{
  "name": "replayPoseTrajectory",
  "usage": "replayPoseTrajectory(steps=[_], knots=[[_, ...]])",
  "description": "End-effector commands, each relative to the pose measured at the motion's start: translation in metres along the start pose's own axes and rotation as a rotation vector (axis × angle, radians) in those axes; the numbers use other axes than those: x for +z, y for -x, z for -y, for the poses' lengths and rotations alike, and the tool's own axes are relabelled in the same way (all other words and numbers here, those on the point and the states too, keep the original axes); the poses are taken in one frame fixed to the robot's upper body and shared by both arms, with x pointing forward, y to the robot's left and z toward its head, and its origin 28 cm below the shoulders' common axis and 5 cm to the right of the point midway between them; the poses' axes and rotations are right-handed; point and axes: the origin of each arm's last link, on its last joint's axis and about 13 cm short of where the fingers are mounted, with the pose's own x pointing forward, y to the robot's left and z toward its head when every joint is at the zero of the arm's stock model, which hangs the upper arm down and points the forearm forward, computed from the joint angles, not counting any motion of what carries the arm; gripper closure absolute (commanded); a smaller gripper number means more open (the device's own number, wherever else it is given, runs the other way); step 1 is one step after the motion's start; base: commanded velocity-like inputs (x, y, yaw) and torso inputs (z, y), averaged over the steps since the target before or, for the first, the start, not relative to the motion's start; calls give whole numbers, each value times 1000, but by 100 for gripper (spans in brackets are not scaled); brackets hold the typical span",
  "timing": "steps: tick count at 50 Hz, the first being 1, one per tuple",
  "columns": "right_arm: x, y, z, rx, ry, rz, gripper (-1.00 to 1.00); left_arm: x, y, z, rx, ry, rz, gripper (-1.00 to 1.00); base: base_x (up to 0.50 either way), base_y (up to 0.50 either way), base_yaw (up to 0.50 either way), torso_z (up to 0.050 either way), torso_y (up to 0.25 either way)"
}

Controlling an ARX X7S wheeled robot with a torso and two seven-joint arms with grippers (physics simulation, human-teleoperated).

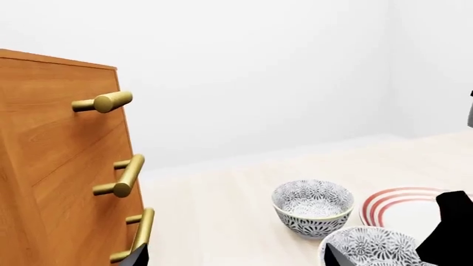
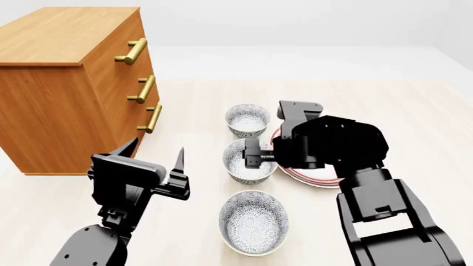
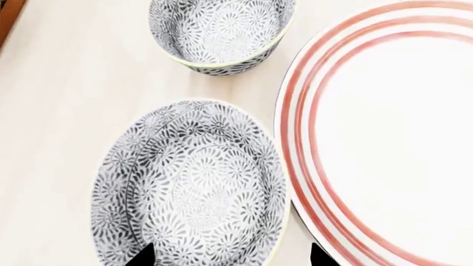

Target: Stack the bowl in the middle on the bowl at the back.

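Nearest the head camera, the two black arms are seen rising from the lower edge of the view. The left gripper (image 2: pixel 155 160) is held above bare table in front of the wooden drawer chest (image 2: pixel 70 83), its two pointed fingers spread wide and nothing between them. The right gripper (image 2: pixel 255 155) is placed at the rim of the bowl in the middle (image 2: pixel 246 162), on the side facing the red-ringed plate (image 2: pixel 296 172). In the right wrist view, two dark fingertips (image 3: pixel 142 256) are seen apart, one over the bowl's interior and one just outside its rim beside the plate; the jaws are parted and whether they touch the rim cannot be told.

Three patterned bowls are arranged in a line running away from the robot. The bowl in the middle is seated on the table, just beside the plate. The bowl at the back (image 2: pixel 247 119) is set beyond it, near but apart, upright and vacant. The front bowl (image 2: pixel 253 221) is found nearest the robot, apart from the middle one.

In the left wrist view, the chest's brass handles (image 1: pixel 122 176) are shown, with the bowl at the back and the plate beyond.
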Motion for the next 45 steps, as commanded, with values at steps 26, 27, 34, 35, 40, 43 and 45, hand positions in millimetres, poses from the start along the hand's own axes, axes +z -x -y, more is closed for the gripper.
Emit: replayPoseTrajectory(steps=[26, 27, 34, 35, 40, 43, 45], knots=[[-4, -23, 3, 2, -23, -58, -100, -2, 0, -1, 7, 0, -2, -100, 0, 0, 0, 0, 0], [-4, -23, 3, 3, -24, -60, -100, -2, 0, -2, 7, 0, -2, -100, 0, 0, 0, 0, 0], [-6, -28, 3, 2, -25, -71, -100, -2, 0, -2, 9, 1, -3, -100, 0, 0, 0, 0, 0], [-5, -28, 3, 0, -25, -71, -100, -2, 0, -2, 9, 0, -2, -100, 0, 0, 0, 0, 0], [-6, -29, 5, -6, -28, -72, -100, -2, 0, -2, 10, 1, -2, -100, 0, 0, 0, 0, 0], [-6, -30, 5, -10, -25, -72, -100, -3, 0, -3, 12, 2, -2, -100, 0, 0, 0, 0, 0], [-6, -30, 5, -11, -26, -72, -100, -3, 0, -3, 13, 1, -2, -100, 0, 0, 0, 0, 0]])
